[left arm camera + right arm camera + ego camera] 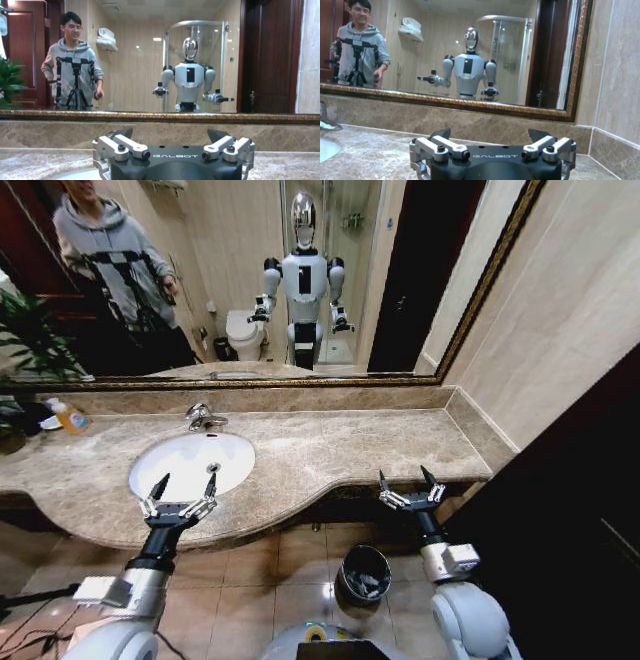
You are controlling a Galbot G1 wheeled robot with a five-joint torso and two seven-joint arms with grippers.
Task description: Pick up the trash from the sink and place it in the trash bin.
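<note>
We face the beige marble countertop (330,450) with both arms raised ahead of us. Our left gripper (181,492) hovers over the near rim of the sink (190,463), fingers spread wide, nothing between them. From the left wrist view the same gripper (170,139) points at the mirror (150,56), jaws apart, with a sliver of white basin (75,174) just below it.

Our right gripper (408,485) hangs at the front edge of the counter, well to the right of the sink, also wide open and empty. In the right wrist view it (490,138) sits above bare marble (365,157), with the basin's edge (325,148) off to one side and the base of the chrome faucet (326,122) near it.

The basin looks white and smooth from the head view; we make out the drain (212,467) but cannot pick out any loose trash inside. The faucet (203,417) stands at the back rim. A yellow-orange bottle (68,416) stands on the counter far left, beside a potted plant (25,345).

The trash bin (364,572) stands on the tiled floor (260,570) below the counter edge, between our two arms and nearer the right one. Pale bits (368,582) lie inside it; what they are we cannot tell.
</note>
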